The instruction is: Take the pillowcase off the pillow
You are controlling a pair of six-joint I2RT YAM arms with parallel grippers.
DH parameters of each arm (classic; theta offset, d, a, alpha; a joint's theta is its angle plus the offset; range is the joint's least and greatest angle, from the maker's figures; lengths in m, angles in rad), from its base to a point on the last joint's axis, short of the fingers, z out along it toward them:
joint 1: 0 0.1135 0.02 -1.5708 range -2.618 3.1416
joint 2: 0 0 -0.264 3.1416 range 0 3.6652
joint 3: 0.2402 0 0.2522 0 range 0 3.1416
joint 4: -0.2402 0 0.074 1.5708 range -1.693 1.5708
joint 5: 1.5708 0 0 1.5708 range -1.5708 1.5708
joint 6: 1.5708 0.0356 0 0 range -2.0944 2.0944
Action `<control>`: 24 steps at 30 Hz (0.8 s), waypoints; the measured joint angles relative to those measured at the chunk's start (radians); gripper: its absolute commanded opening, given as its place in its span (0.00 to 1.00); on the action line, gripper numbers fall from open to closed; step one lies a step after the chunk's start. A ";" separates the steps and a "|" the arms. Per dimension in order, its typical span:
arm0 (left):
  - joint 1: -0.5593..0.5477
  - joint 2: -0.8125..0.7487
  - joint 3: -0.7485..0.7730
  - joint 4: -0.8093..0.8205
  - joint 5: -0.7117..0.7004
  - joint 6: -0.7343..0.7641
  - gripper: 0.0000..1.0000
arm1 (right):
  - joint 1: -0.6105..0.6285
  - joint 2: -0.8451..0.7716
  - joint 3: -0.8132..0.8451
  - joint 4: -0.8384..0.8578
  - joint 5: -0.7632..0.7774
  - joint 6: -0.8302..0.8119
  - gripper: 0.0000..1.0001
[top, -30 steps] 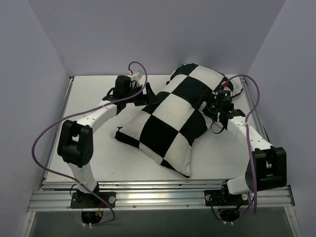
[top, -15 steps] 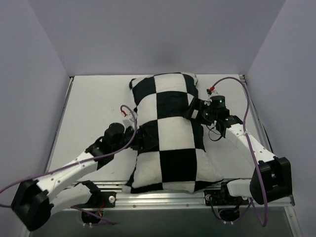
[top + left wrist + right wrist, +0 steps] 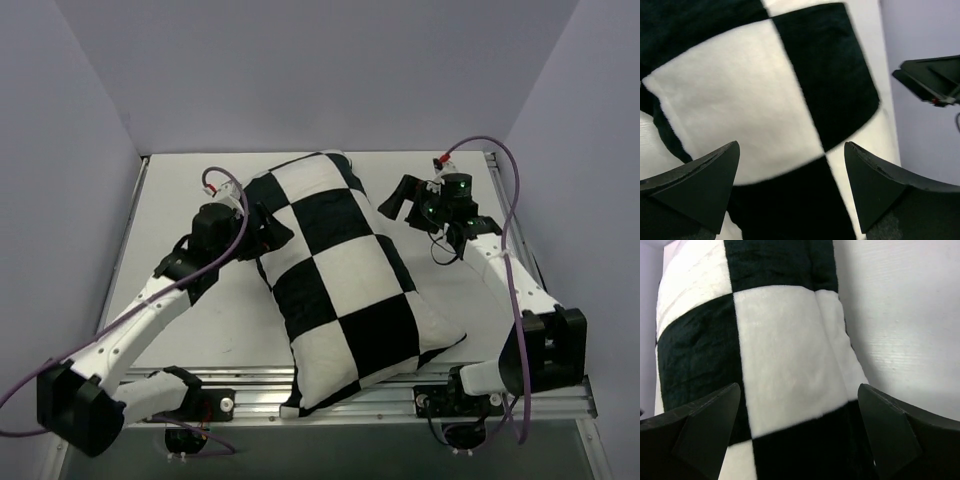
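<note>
The white bench (image 3: 170, 180) has a smooth, matte top, and up close faint fine lines run across it. Pale lavender walls (image 3: 320, 70) close it in at the back and on both sides. A silver metal rail (image 3: 375, 410) with long slots runs the full width of its near edge.

The pillowcase (image 3: 345, 275), soft fabric in big black and white checks, is stuffed plump and buttoned-up full. It lies slantwise on the table (image 3: 170, 200), far end toward the back middle, near end poking past the front edge. The pillow inside stays fully hidden.
</note>
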 measured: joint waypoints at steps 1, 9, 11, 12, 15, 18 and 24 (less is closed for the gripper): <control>0.018 0.054 0.005 0.013 0.012 0.001 0.94 | -0.001 0.035 0.013 0.016 -0.023 -0.005 1.00; 0.043 0.368 -0.022 0.130 0.091 -0.021 0.95 | 0.042 0.394 0.076 0.146 -0.255 -0.058 0.99; 0.046 0.396 -0.052 0.200 0.104 -0.040 0.98 | 0.060 0.440 0.081 0.179 -0.300 -0.069 0.79; 0.048 0.406 -0.069 0.230 0.108 -0.047 0.98 | 0.068 0.455 0.088 0.194 -0.326 -0.074 0.67; 0.051 0.457 -0.117 0.338 0.128 -0.078 1.00 | 0.087 0.468 0.109 0.227 -0.389 -0.103 0.07; 0.051 0.526 -0.147 0.457 0.157 -0.117 0.95 | 0.101 0.468 0.142 0.216 -0.411 -0.135 0.00; 0.044 0.628 -0.126 0.649 0.200 -0.206 0.91 | 0.108 0.468 0.391 -0.029 -0.333 -0.262 0.00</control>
